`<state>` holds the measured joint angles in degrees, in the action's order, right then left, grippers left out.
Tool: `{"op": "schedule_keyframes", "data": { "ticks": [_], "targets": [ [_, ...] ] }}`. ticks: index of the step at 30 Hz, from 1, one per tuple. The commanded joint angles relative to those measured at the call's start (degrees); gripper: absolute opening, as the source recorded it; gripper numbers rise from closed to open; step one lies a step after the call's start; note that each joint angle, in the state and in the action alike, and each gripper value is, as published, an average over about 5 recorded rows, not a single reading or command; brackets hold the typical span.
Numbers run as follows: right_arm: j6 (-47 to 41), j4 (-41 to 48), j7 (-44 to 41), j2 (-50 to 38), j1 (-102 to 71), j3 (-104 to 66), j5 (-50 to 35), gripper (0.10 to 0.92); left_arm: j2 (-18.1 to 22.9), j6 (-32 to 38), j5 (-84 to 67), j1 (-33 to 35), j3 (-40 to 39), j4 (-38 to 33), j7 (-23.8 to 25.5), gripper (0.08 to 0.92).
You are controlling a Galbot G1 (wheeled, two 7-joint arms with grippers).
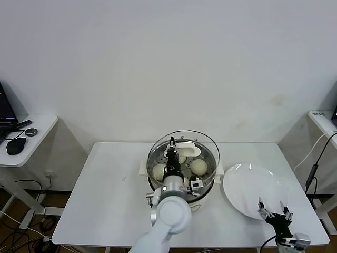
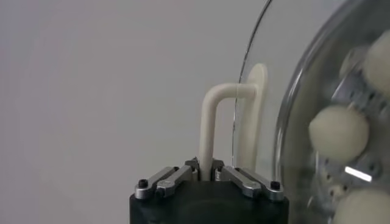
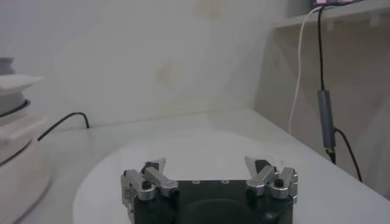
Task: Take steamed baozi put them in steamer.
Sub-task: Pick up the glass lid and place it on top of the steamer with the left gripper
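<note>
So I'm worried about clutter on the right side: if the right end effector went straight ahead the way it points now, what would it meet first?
Probably nothing soon: the right end effector, open, points low across the empty white plate toward the wall; depth is unclear.

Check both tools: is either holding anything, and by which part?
The left tool is shut on the white handle of the glass lid, held over the steamer. The right tool is open, holding nothing.
</note>
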<state>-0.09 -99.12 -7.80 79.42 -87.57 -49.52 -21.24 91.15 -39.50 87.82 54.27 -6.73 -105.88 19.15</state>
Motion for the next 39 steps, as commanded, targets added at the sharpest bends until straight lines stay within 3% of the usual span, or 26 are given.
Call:
{"op": "schedule_keyframes", "data": {
  "ticks": [1,39],
  "targets": [
    [0.1,0.4,0.0,0.8,0.2,0.2,0.7,0.823,0.5,-0.1,0.5,-1.8,-2.7,3.9,-1.2,0.176],
    [0.8,1.3,0.0,1.5,0.5,1.1,1.4,0.823,0.5,0.0,4.0,0.4,0.1,10.0,-4.9,0.176]
  ]
}}
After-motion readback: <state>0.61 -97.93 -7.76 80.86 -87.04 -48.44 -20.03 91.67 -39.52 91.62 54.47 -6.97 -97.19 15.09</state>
